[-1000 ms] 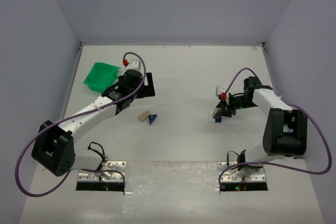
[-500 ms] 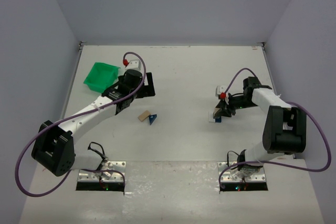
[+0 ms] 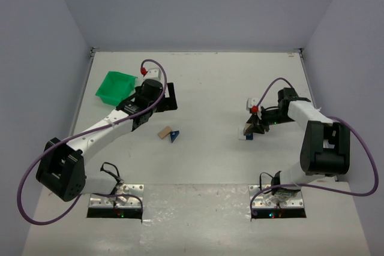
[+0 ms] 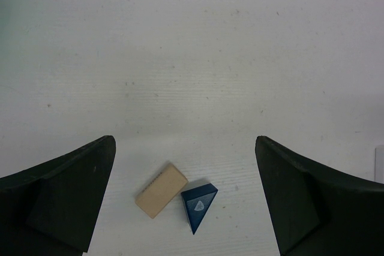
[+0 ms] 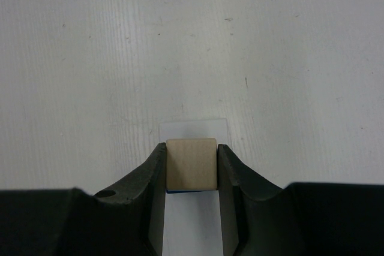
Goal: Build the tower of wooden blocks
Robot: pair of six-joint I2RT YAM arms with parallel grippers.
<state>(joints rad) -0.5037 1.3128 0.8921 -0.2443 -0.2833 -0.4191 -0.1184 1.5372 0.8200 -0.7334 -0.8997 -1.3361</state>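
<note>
My right gripper (image 5: 191, 149) is shut on a tan cube (image 5: 191, 163) and holds it on top of a blue block (image 5: 180, 190), of which only a thin edge shows beneath. The stack sits on a pale square marker (image 5: 193, 126). In the top view this gripper (image 3: 252, 128) is at the right middle of the table, over the blue block (image 3: 249, 137). My left gripper (image 4: 185, 143) is open wide and empty, hovering above a flat tan block (image 4: 161, 189) and a blue triangular wedge (image 4: 198, 203) that touch each other. In the top view they lie side by side (image 3: 163, 132) (image 3: 174, 135).
A green plastic bin (image 3: 115, 86) stands at the back left, beside the left arm. The white table (image 3: 210, 88) is walled at the back and on both sides. No dark grey block shows.
</note>
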